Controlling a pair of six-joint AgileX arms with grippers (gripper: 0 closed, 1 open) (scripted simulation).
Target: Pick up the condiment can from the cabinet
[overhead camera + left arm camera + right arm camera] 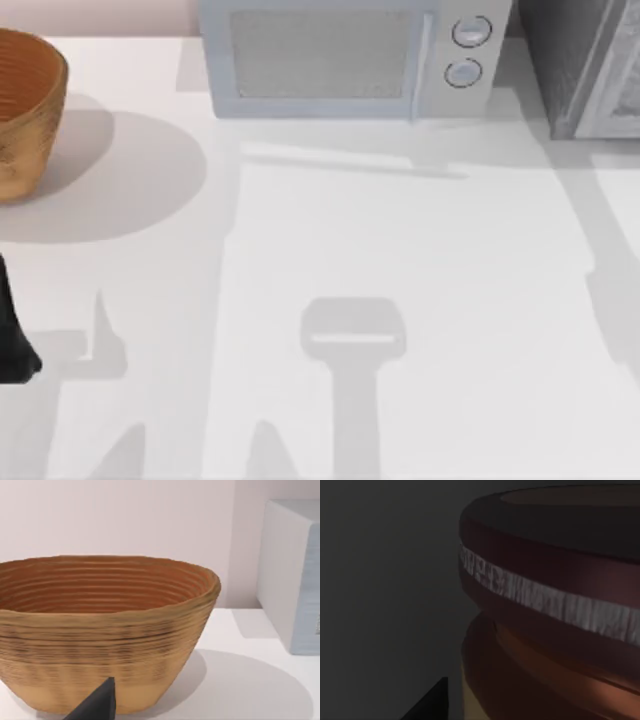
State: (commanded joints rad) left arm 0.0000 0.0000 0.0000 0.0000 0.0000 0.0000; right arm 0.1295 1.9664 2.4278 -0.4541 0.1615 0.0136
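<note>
Shadowed cabinet interior, condiment can (555, 610) close before right tool (427, 702) (finger spread unclear), left arm (12, 335) parked.

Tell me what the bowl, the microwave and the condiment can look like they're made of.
Bowl: wood or woven fibre, matte, judging by its ribbed tan rings. Microwave: smooth pale grey painted metal or plastic, with a mesh-look door. Condiment can: likely metal, given a glossy copper-red band; a pale patterned strip circles it, though the right wrist view is dim.
</note>
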